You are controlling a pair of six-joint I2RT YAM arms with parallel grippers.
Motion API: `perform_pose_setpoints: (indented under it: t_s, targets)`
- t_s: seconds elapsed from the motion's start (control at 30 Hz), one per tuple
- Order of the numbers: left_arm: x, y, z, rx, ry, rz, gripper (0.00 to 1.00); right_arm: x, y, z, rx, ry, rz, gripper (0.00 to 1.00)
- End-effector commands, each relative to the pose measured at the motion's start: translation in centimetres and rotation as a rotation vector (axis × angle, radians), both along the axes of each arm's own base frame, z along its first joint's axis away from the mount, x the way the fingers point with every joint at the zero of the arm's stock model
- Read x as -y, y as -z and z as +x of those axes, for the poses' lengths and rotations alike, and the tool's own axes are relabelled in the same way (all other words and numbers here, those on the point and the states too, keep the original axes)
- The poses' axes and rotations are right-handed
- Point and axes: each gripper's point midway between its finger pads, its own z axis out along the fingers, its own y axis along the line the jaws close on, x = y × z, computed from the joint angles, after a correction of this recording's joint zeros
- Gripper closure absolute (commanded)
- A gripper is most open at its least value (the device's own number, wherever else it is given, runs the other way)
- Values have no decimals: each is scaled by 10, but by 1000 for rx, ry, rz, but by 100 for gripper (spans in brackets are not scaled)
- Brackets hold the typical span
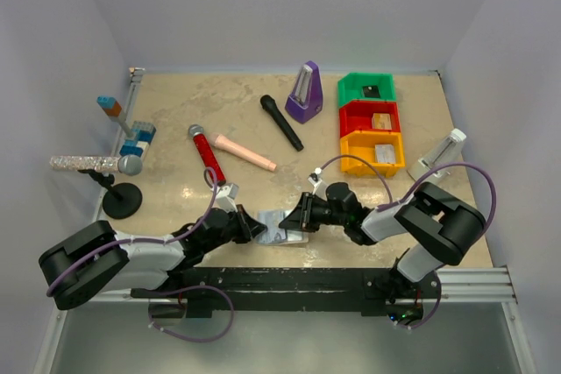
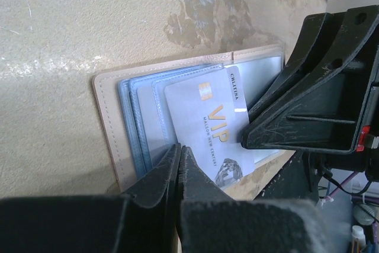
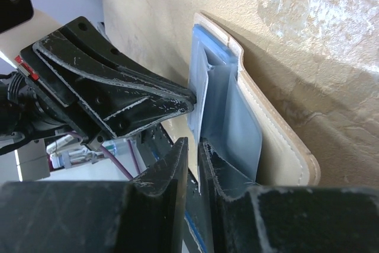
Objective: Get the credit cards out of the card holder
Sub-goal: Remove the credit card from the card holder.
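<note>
The card holder (image 1: 286, 226) lies open near the table's front edge, tan-edged with light blue pockets (image 2: 107, 117). A silver-grey credit card (image 2: 207, 117) printed "VIP" sticks partway out of a pocket, towards the table edge. My left gripper (image 1: 257, 228) is shut, with its tips (image 2: 179, 148) resting on the blue pocket beside the card. My right gripper (image 1: 297, 215) faces it and is closing around the edge of the blue pockets. The holder's tan cover (image 3: 278, 128) lies under it. Other cards are hidden in the pockets.
Green (image 1: 368, 89), red (image 1: 369, 118) and orange (image 1: 372, 151) bins stand at the back right. A purple metronome (image 1: 304, 94), black microphone (image 1: 280, 122), red microphone (image 1: 208, 153) and peach cylinder (image 1: 244, 151) lie mid-table. A glitter microphone on a stand (image 1: 122, 201) is at the left.
</note>
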Motion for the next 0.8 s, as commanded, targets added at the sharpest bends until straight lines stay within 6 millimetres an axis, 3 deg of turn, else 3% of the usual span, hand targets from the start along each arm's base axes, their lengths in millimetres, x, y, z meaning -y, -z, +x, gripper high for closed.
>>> perform_pose_setpoints:
  t_s: [0.0,0.77]
  targets:
    - [-49,63,-32,-117,-9,209,100,-8,-26,6,77,-22,75,84]
    - [-51,64,-32,-122,-23,206,100,3,-20,6,70,-1,50,100]
